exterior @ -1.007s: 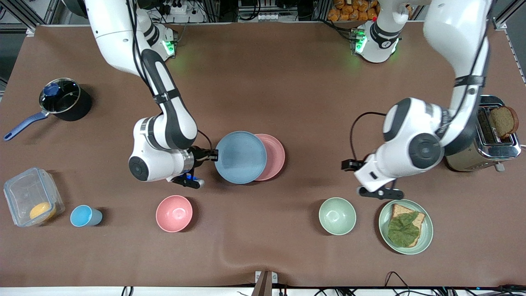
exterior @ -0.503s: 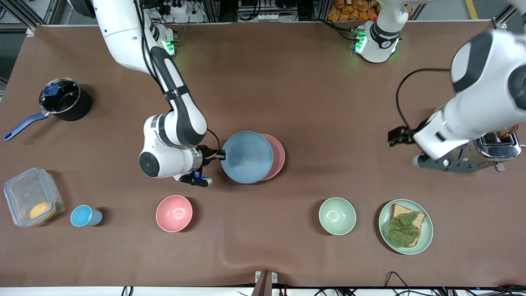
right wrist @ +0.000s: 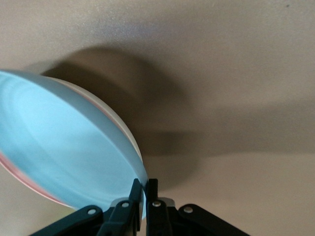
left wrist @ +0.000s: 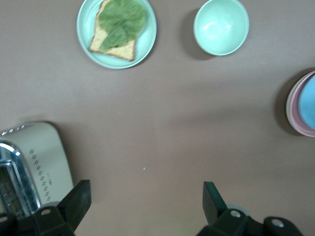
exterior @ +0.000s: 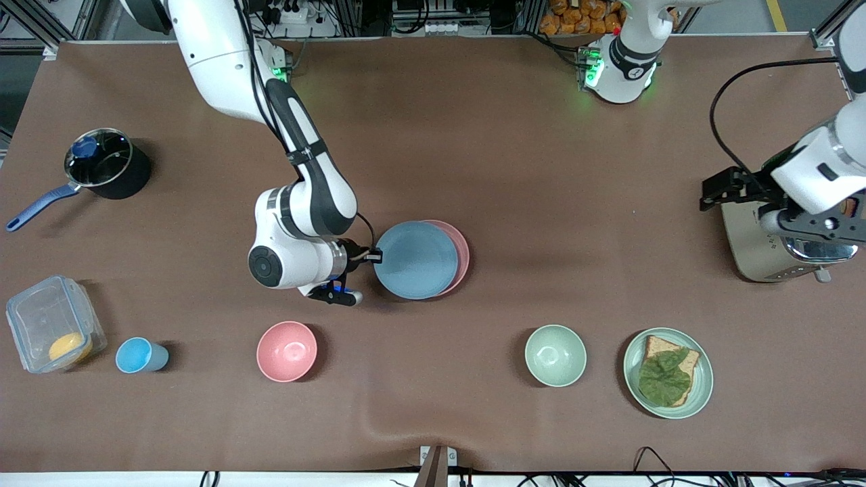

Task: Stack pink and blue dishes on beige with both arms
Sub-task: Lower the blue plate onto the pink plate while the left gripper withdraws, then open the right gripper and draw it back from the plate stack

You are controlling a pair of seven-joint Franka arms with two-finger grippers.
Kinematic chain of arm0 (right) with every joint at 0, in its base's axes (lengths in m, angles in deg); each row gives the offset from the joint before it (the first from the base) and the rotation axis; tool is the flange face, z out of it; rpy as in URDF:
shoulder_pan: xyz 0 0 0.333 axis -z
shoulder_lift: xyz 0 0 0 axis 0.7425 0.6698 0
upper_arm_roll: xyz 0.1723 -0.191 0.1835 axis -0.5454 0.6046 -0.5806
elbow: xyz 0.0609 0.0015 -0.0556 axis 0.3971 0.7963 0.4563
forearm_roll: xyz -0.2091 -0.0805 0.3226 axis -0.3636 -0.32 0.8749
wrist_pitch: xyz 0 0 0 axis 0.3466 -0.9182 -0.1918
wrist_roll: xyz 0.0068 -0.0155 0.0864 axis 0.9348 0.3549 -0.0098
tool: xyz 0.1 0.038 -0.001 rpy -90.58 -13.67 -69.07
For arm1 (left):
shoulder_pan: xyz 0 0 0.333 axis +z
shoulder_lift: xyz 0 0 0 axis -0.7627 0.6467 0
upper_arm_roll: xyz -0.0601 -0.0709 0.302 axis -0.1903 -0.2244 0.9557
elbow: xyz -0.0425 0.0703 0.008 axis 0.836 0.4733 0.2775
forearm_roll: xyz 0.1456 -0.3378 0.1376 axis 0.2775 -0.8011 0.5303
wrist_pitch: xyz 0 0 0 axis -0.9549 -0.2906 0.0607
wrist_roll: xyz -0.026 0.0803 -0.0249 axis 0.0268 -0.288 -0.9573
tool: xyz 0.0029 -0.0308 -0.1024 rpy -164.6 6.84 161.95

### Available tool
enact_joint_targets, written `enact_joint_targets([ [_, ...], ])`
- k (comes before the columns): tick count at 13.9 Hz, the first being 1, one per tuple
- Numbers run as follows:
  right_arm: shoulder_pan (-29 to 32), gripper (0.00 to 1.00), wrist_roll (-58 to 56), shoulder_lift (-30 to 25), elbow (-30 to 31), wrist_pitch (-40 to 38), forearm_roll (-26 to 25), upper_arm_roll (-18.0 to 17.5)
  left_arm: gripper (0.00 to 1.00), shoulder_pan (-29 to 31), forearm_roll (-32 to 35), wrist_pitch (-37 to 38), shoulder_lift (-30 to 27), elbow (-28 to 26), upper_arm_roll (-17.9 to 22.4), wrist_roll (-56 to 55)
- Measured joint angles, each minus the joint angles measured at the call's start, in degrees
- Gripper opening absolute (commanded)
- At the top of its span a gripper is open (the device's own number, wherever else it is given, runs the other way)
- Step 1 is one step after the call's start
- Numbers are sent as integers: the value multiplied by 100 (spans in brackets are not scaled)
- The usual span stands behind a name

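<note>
My right gripper (exterior: pixel 375 257) is shut on the rim of the light blue plate (exterior: pixel 416 260) and holds it slightly tilted over the pink plate (exterior: pixel 463 253), covering most of it. In the right wrist view the fingers (right wrist: pixel 137 194) pinch the blue plate's (right wrist: pixel 64 147) edge, and a pale cream rim (right wrist: pixel 125 132) shows under it; I cannot tell whether that is the beige plate. My left gripper (exterior: pixel 812 228) hangs open and empty over the toaster (exterior: pixel 747 250). It (left wrist: pixel 142 196) looks down at the toaster, the green plate and the green bowl, with the plate stack (left wrist: pixel 294 105) far off.
Nearer the camera stand a pink bowl (exterior: pixel 286 350), a blue cup (exterior: pixel 139 355), a green bowl (exterior: pixel 555 355) and a green plate (exterior: pixel 703 382) with bread and leaf. A pot (exterior: pixel 107 162) and a clear container (exterior: pixel 51 325) sit at the right arm's end.
My right gripper has carried the blue plate toward the left arm's end, so it covers more of the pink plate. My left arm has risen and swung from the green plate to over the toaster.
</note>
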State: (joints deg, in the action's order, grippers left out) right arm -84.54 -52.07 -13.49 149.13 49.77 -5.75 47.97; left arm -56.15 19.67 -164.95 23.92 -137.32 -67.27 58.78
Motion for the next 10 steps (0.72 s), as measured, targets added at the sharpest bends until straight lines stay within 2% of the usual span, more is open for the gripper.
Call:
enact_joint_targets([
  [1, -6, 100, 0, 0, -30, 5, 2, 0, 100, -194, -5, -6, -88, -71, 292, 70],
  [2, -11, 100, 0, 0, -77, 9, 4, 0, 100, -272, -5, -6, -184, -115, 405, 76],
  [6, 18, 100, 5, -8, -366, -62, 6, 67, 100, -334, -5, -6, -535, -352, 427, 64],
  [8, 197, 100, 4, -34, -530, -495, 1, 170, 100, -348, -5, -20, -538, -381, 427, 70],
  [10, 640, 100, -2, -45, -766, -1192, -10, 256, 100, -378, -4, -28, -537, -386, 427, 71],
])
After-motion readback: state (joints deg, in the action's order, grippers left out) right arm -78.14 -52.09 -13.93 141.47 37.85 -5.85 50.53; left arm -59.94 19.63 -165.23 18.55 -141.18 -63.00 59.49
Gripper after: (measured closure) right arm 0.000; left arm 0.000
